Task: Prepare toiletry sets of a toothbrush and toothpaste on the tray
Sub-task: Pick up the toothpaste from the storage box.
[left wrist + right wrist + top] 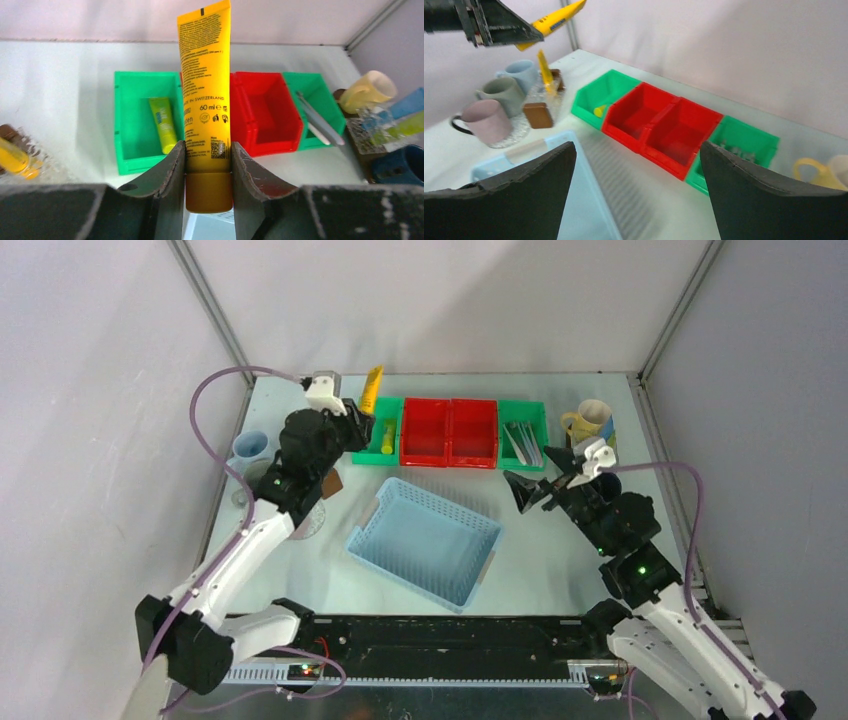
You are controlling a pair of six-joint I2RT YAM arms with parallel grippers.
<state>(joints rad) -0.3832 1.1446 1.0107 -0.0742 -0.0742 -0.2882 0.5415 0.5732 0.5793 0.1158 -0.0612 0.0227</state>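
Note:
My left gripper [207,150] is shut on a yellow toothpaste tube [205,75], holding it near the cap with the crimped end pointing away, above the left green bin [378,432]. It also shows in the right wrist view [499,22] with the tube [556,17]. A small green tube [164,124] lies in that bin. Toothbrushes [320,122] lie in the right green bin [523,433]. Pale blue [520,72], grey [501,92] and pink [484,120] mugs stand at the left. A cream mug [590,422] and a dark blue mug [400,167] stand at the right. My right gripper [525,492] is open and empty.
Two red bins [450,432] sit between the green ones. A light blue perforated basket [425,540] lies mid-table. A brown piece [538,115] lies by the left mugs, and a brown edge [341,95] shows under the cream mug. A clear holder [370,132] has blue and green tubes.

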